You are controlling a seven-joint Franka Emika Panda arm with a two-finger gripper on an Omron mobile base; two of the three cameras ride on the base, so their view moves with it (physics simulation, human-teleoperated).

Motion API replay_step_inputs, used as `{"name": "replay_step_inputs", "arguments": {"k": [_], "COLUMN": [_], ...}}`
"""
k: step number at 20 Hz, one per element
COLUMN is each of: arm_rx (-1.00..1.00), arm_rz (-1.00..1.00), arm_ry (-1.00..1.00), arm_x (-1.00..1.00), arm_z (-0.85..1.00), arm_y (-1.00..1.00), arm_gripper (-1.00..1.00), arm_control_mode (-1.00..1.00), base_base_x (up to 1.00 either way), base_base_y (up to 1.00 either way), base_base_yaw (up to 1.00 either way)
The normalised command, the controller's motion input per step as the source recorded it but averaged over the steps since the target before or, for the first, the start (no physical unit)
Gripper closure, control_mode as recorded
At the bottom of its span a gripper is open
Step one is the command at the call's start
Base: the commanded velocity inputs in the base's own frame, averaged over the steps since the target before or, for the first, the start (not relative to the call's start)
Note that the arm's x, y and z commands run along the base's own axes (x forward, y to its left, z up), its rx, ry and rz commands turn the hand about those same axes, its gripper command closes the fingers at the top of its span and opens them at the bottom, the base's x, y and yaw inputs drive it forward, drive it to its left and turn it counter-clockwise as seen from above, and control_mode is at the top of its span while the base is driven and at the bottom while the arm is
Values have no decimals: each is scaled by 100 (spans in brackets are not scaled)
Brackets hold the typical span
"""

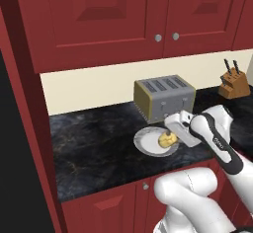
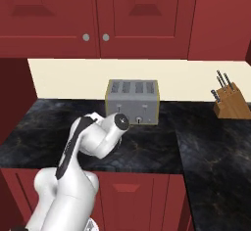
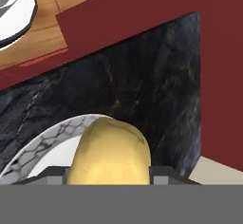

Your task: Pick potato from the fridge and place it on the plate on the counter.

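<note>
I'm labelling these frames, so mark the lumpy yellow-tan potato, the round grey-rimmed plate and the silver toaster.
Lumpy yellow-tan potato (image 3: 110,154): hand view, middle of its skin.
Round grey-rimmed plate (image 1: 144,143): left base view, bare left rim.
Silver toaster (image 2: 133,102): right base view, front face.

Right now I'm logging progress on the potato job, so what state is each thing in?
potato: held in the gripper, over the plate
gripper: shut on the potato
plate: flat on the counter, in front of the toaster
toaster: upright, slots empty
cabinet doors: shut
knife block: upright, knives in
</note>
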Motion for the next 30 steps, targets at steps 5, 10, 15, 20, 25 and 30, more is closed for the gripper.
{"name": "replay_step_inputs", "arguments": {"k": [5, 10, 15, 20, 25, 30], "arm_rx": [-1, -1, -1, -1, -3, -5], "arm_rz": [14, 14, 10, 8, 8, 6], "arm_ry": [0, 0, 0, 0, 0, -3], "arm_x": [40, 45, 42, 31, 15, 1], "arm_z": [-23, -23, -22, -20, -17, -8], "arm_y": [0, 0, 0, 0, 0, 7], "arm_gripper": [100, 100, 100, 100, 100, 100], "arm_control_mode": [-100, -100, -100, -100, -100, -100], "base_base_x": [0, 0, 0, 0, 0, 0], "base_base_y": [0, 0, 0, 0, 0, 0], "base_base_yaw": [0, 0, 0, 0, 0, 0]}}
